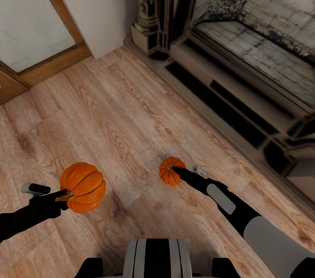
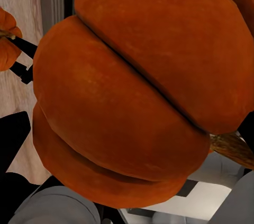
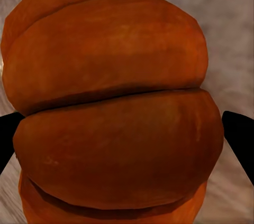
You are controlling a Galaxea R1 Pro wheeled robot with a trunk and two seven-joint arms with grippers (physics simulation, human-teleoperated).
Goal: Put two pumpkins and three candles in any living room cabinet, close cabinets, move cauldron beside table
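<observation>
Wood floor (image 1: 122, 129); pumpkin (image 1: 83, 187) in each hand (image 1: 64, 195).

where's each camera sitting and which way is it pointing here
Head view: from the robot's head, looking down at the wood floor and fireplace; both arms show, left gripper and right gripper each at a pumpkin.
Left wrist view: along the left gripper, close on the left pumpkin; the right pumpkin also shows.
Right wrist view: close on the right pumpkin, between dark fingertips.
Shared: both pumpkins.
</observation>
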